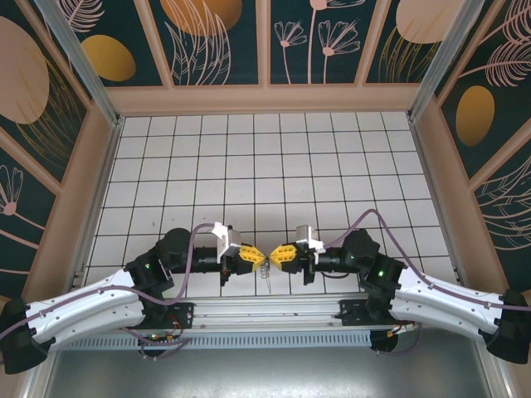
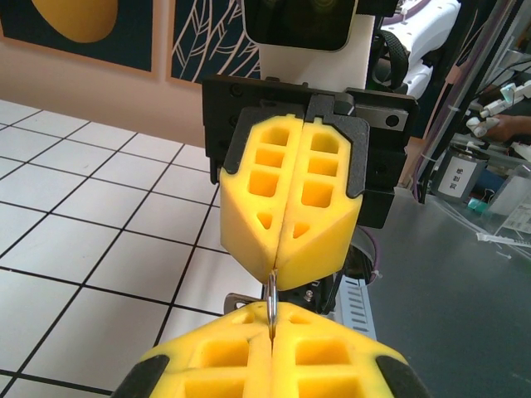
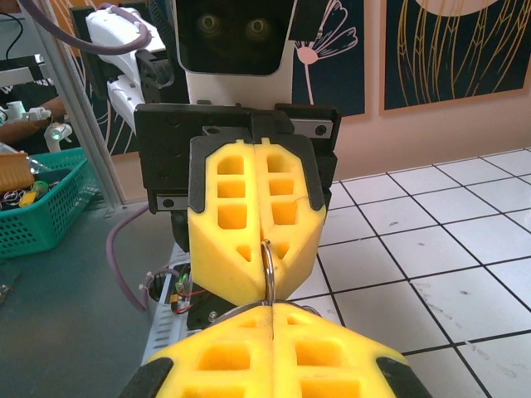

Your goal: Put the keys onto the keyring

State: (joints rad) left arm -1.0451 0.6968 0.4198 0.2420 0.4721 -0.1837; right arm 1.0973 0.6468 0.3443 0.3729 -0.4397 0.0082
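The white tiled counter is bare across its far and middle rows; the work sits at the near edge, where the two arms meet tip to tip. The left gripper and right gripper face each other almost nose to nose, each with its yellow fingers pressed together.

Between them is the keyring, a thin metal loop. It stands edge-on to both wrist cameras, its plane in line with the seam of each pair of fingers. One side of it is pinched in the left fingers and the opposite side in the right, so it bridges the small gap and neither arm is the nearer one.

Below the gap hangs a small pale dangling piece — probably the beaded chain, possibly a key; it is too small to tell.

The next move likely turns on that shared grip: the loop's exposed stretch between the tips is short, so one side would have to give way before a key could be threaded.
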